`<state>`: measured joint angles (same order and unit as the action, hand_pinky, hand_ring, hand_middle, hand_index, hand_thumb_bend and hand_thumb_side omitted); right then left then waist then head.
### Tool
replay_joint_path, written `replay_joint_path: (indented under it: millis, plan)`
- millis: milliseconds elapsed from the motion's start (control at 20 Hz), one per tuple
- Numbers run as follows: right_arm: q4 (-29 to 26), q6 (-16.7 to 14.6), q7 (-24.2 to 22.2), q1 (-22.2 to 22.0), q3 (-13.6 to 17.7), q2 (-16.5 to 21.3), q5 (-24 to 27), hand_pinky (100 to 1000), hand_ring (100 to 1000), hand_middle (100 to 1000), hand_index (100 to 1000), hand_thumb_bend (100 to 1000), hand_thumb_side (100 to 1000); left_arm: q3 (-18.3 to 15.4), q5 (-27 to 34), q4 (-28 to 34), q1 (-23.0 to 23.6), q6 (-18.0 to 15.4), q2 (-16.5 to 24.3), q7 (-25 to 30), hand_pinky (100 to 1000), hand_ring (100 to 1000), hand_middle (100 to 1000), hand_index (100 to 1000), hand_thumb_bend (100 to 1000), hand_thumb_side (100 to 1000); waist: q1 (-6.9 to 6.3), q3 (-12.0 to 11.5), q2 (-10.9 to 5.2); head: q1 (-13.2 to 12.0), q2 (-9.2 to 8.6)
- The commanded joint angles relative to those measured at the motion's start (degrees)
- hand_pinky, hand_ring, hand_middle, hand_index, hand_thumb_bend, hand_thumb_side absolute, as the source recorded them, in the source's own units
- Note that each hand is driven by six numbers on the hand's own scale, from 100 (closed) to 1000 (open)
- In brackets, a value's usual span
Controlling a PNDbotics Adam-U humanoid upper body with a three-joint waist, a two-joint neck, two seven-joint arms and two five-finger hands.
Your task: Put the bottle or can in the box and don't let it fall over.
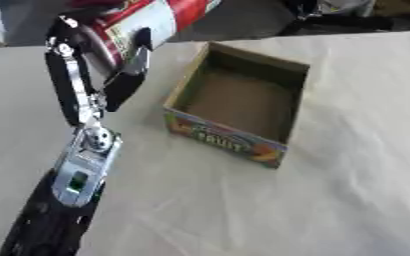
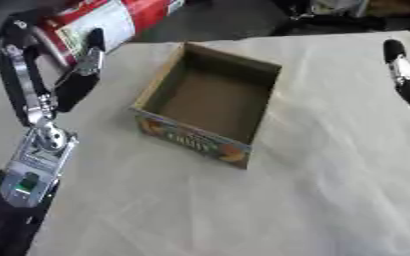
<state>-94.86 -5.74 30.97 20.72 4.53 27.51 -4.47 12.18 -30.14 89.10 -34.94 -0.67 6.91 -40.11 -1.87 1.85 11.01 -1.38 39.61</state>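
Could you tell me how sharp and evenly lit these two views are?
Left eye view: soft all over; the red can in the left hand is smeared, and the box print is barely legible. Right eye view: equally soft; the right hand is blurred at the edge. Lighting is flat, with faint shadow inside the box.

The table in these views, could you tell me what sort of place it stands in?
Probably a lab or demo workspace, not a home: a table under plain cloth holds only a cardboard box, and the left hand carries a red can. Dark gear lies behind.
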Motion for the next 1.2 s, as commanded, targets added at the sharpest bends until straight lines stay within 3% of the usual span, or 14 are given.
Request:
replay_joint_path:
  millis: [50, 550, 650, 700, 800, 850, 900, 1000, 1200]
  plan:
    - [-1.64, 0.07, 0.24, 1.04, 0.38, 1.42, -0.12, 808, 847, 724, 826, 599, 339, 0.74, -0.23, -1.38, -1.41, -0.02, -0.53, 0.86, 302, 721, 495, 437, 337, 126, 0.05, 0.23, -0.66, -0.30, -0.19]
    - [-1.66, 0.19, 0.03, 1.46, 0.18, 1.03, -0.11, 807, 847, 723, 826, 600, 341, 2.25, -0.73, -9.13, -3.14, -0.28, -2.97, 2.68, 325, 756, 518, 455, 333, 109, -0.18, 0.97, -0.46, -0.96, -0.35]
    - [-1.65, 0.22, -0.01, 1.50, 0.15, 1.00, -0.12, 807, 847, 723, 826, 601, 342, 2.51, -0.64, -10.46, -3.27, -0.48, -3.22, 3.44, 449, 857, 599, 541, 553, 116, -0.26, 1.01, -0.45, -1.00, -0.38]
    - [-1.64, 0.23, -0.03, 1.49, 0.13, 0.98, -0.13, 807, 847, 723, 826, 601, 344, 2.72, -0.85, -11.13, -3.30, -0.47, -3.24, 4.38, 557, 929, 660, 627, 739, 172, -0.30, 1.02, -0.45, -1.02, -0.39]
    - [-1.60, 0.27, -0.06, 1.46, 0.10, 0.92, -0.12, 807, 847, 723, 826, 600, 344, 3.12, -2.69, -12.26, -3.43, 0.06, -3.19, 7.64, 687, 1000, 735, 722, 924, 307, -0.37, 1.02, -0.46, -1.05, -0.46]
    - [-1.57, 0.29, -0.09, 1.45, 0.09, 0.86, -0.11, 807, 846, 723, 826, 599, 345, 3.11, -3.99, -12.46, -3.50, 0.41, -3.19, 9.07, 710, 1000, 738, 733, 988, 353, -0.39, 1.01, -0.46, -1.07, -0.53]
    - [-1.55, 0.29, -0.10, 1.43, 0.08, 0.83, -0.10, 807, 846, 722, 826, 600, 345, 2.99, -5.29, -12.47, -3.51, 0.77, -3.22, 10.18, 729, 1000, 739, 742, 1000, 418, -0.39, 0.99, -0.45, -1.06, -0.57]
    - [-1.50, 0.30, -0.11, 1.37, 0.07, 0.81, -0.12, 806, 846, 722, 826, 601, 346, 2.64, -7.26, -12.21, -3.44, 1.61, -3.33, 11.39, 733, 1000, 738, 744, 1000, 458, -0.37, 0.93, -0.46, -1.07, -0.51]
    - [-1.47, 0.28, -0.04, 1.26, 0.12, 0.82, -0.13, 806, 846, 722, 826, 600, 346, 2.04, -8.08, -11.03, -3.28, 2.82, -3.35, 11.37, 714, 1000, 728, 739, 1000, 432, -0.29, 0.81, -0.52, -0.96, -0.49]
